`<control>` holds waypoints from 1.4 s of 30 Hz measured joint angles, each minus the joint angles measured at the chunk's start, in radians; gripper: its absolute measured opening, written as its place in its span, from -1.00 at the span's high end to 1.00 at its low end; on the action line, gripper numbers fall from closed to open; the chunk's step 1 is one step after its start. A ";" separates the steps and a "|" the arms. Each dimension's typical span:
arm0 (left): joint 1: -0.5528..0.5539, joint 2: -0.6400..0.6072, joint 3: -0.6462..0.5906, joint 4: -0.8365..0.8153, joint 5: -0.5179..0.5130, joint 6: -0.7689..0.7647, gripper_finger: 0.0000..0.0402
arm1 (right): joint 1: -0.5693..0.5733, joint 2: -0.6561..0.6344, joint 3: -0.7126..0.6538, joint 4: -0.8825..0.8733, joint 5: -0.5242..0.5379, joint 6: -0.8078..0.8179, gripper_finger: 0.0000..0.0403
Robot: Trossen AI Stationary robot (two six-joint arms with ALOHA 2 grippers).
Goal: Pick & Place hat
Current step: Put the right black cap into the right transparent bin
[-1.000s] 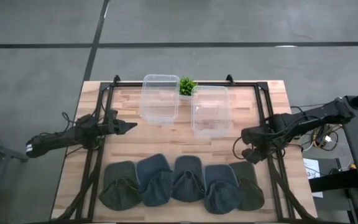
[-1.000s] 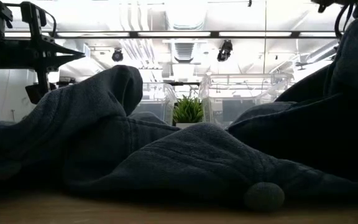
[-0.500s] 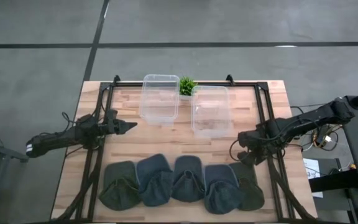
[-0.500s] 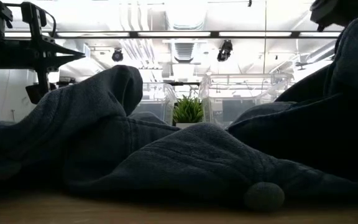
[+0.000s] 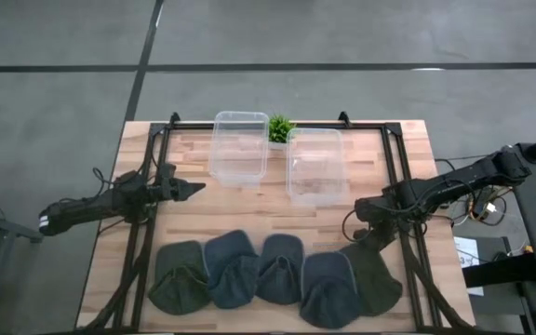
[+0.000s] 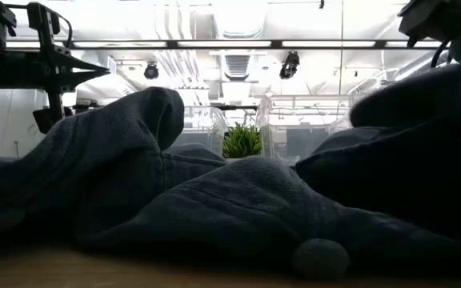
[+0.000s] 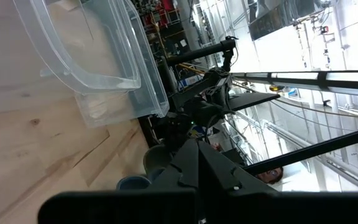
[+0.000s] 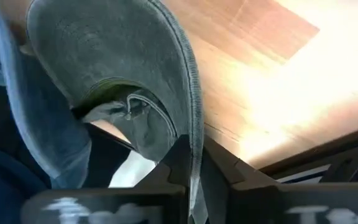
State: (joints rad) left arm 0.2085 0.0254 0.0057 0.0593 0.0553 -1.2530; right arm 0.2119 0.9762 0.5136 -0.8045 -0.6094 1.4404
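Several hats lie in a row along the table's near edge, two green and three blue, each overlapping its neighbour. My right gripper (image 5: 366, 234) is at the far edge of the rightmost green hat (image 5: 372, 277) and is shut on it; the same hat (image 8: 123, 62) fills the right wrist view. My left gripper (image 5: 201, 190) hangs shut and holding nothing above the table's left half, level with the clear bins. In the low view the hats (image 6: 214, 208) fill the foreground as dark cloth. My right gripper pinches the green hat's stitched rim edge (image 8: 193, 149) between its two fingers, at the hat's far side. The fingers come slanting down from the table's far right. The rest of the hat lies on the table against the blue hat (image 5: 328, 288).
Two clear plastic bins (image 5: 240, 147) (image 5: 314, 166) stand at the table's far middle with a small green plant (image 5: 280, 127) between them. A black frame (image 5: 394, 177) runs along the table's sides. Bare wood lies between the bins and the hats.
My right gripper has gone down and toward the table's near edge onto the rightmost green hat and has shut on its rim. That hat's far edge has been pulled out of shape, and the blue hat beside it has shifted a little.
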 joint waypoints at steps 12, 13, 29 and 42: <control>0.000 0.002 0.000 -0.001 -0.002 -0.001 0.99 | -0.001 -0.043 0.300 -0.472 0.201 -0.041 0.95; 0.000 0.004 0.000 -0.001 -0.002 0.002 0.99 | -0.001 -0.043 0.334 -0.539 0.241 -0.043 0.95; 0.000 0.005 0.000 0.000 -0.002 0.019 0.99 | -0.003 0.013 0.682 -0.764 0.609 0.022 0.96; 0.000 0.005 0.000 0.000 -0.001 -0.012 0.99 | -0.006 0.078 0.816 -0.764 0.780 -0.007 0.96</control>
State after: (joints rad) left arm 0.2085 0.0299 0.0059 0.0589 0.0540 -1.2650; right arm 0.2064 1.0541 1.3297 -1.5686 0.1701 1.4333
